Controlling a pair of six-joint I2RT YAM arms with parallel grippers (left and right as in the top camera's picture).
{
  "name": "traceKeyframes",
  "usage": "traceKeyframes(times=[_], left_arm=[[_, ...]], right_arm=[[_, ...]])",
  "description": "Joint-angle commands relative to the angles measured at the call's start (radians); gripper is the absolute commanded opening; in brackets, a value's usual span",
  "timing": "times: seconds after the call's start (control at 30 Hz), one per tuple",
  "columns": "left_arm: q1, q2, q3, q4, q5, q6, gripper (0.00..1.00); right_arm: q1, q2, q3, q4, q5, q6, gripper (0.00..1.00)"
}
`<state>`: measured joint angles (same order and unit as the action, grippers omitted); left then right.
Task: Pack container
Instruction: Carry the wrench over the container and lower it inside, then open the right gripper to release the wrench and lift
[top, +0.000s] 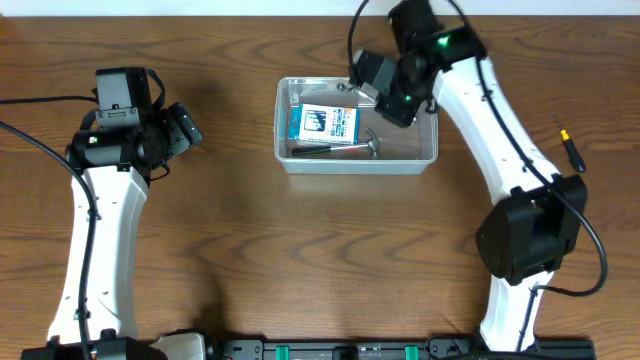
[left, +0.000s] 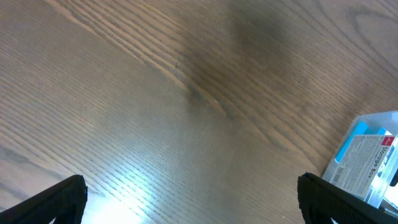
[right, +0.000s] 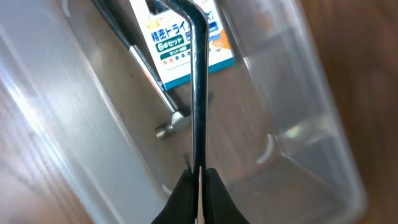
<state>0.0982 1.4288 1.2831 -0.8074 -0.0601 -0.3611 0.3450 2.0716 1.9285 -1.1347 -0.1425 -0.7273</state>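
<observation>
Pinching a thin dark bent tool (right: 199, 93) tightly between the right fingers (right: 180, 202), tool reaching ahead into the container (right: 43, 93), left fingers (left: 59, 199) spreading wide, grasping nothing, hovering over the surface (left: 186, 93)

Both arms same build, nothing fancy: long white shells, chunky black joint housings. left arm (top: 95, 250) has boxy black motor block up top. right arm (top: 495, 130) has big rounded black elbow housing (top: 525, 240) and green LED (top: 441, 42) lit on upper joint. Thin black cable (top: 45, 99) trails off left one, another loops round right elbow. left tool (top: 184, 128) black and blocky, fingertips (left: 59, 202) matte black, blunt. right tool (right: 199, 190) also black, tips tapering to narrow wedge.
</observation>
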Motion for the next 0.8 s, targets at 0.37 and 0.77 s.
traceKeyframes(times=[0.37,0.77], left_arm=[[0.004,-0.003,-0.006,-0.002,-0.016,0.016,0.98],[0.004,-0.003,-0.006,-0.002,-0.016,0.016,0.98]], right_arm=[[0.015,0.010,-0.212,0.142,-0.016,0.027,0.02],[0.016,0.010,-0.236,0.152,-0.016,0.027,0.05]])
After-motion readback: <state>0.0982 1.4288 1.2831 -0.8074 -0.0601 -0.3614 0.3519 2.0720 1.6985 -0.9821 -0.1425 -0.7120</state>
